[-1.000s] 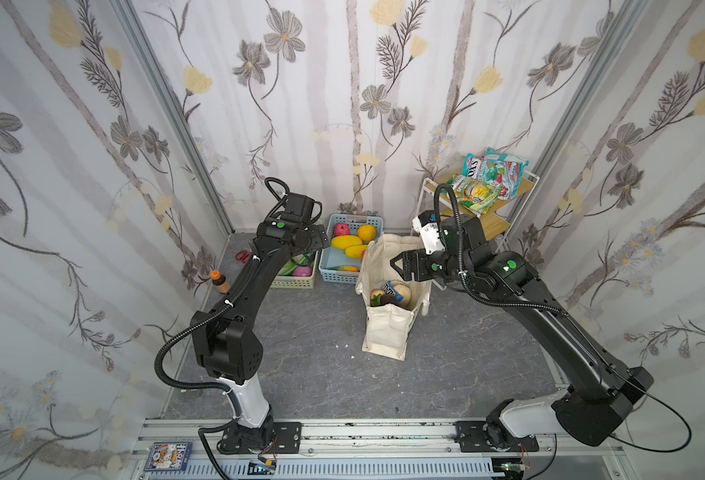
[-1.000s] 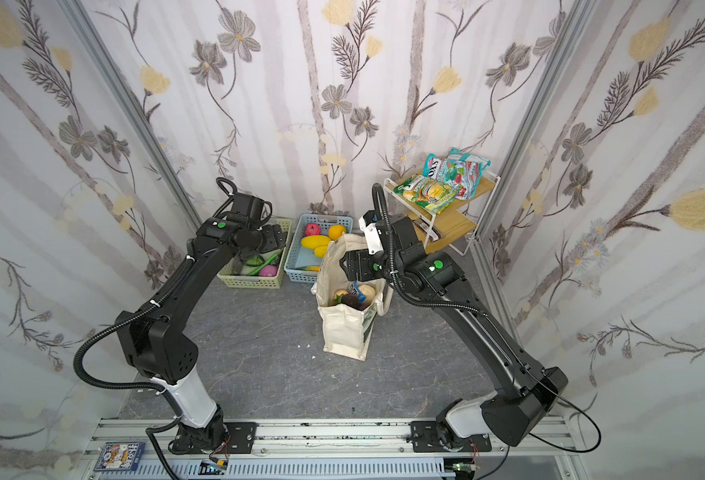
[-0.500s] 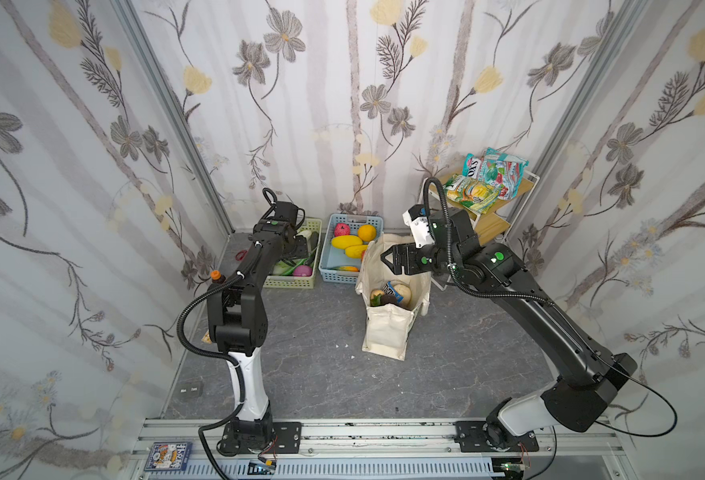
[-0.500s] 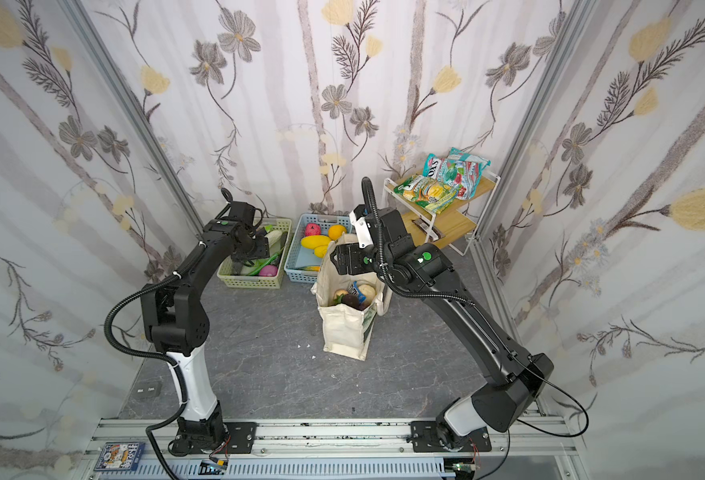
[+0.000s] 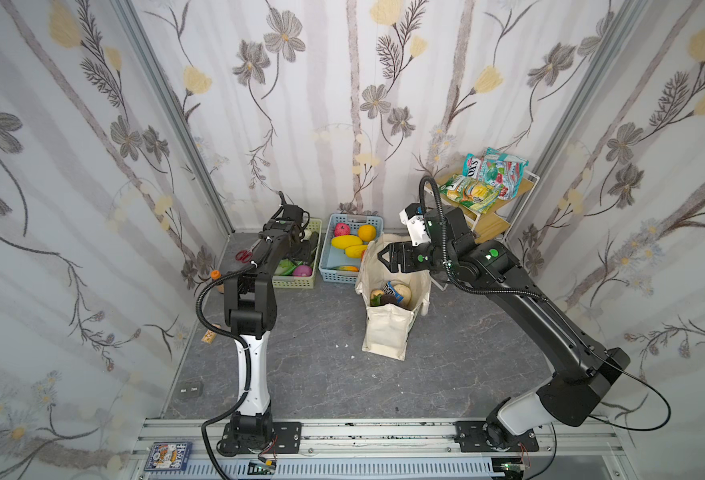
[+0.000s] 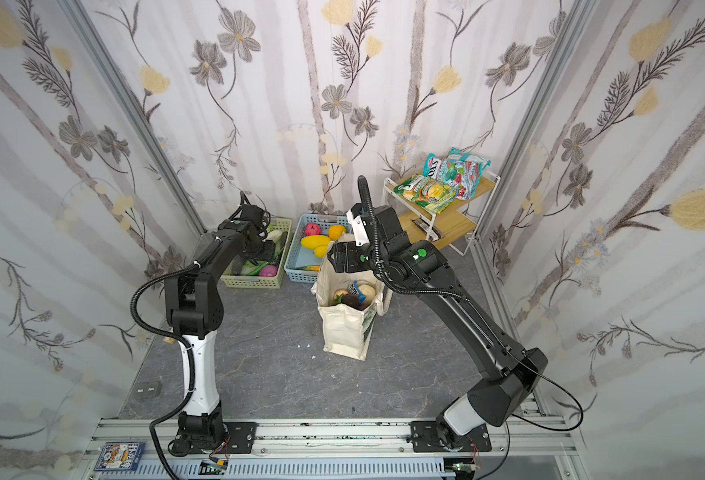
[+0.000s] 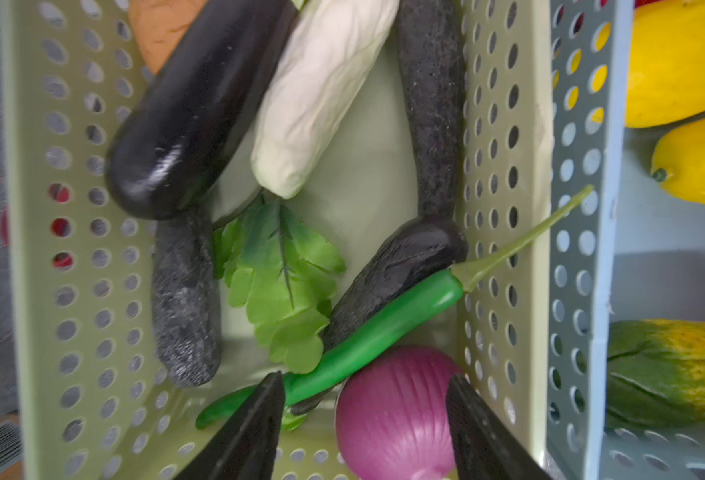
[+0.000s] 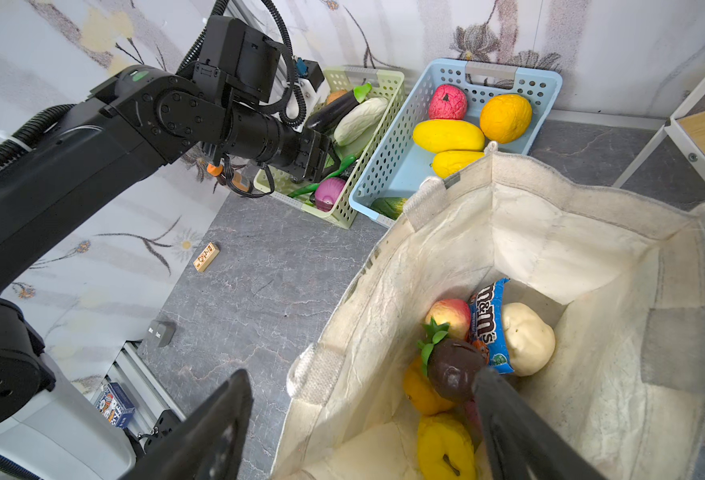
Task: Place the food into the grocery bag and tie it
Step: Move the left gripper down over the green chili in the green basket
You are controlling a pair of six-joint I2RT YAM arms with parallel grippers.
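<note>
L hand (image 7: 365, 376) is down in the green basket (image 7: 89, 291), fingers spread w/ the purple onion (image 7: 396, 415) right between them. One finger looks to be touching it, other has a gap, so not pinched yet. R hand (image 8: 363, 372) is wide open too, held above the bag's open mouth, over the apple (image 8: 450, 313), blue candy pack (image 8: 487, 324) & other food at the bottom. Bag's upright on the surface (image 8: 259, 291).

Cream canvas tote bag (image 5: 386, 336) upright, open on grey surface (image 5: 321, 374), right hand (image 5: 383, 261) over its mouth, left hand (image 5: 305, 251) down in pale green slotted plastic basket (image 5: 296, 283), blue slotted basket (image 5: 338, 277) alongside
</note>
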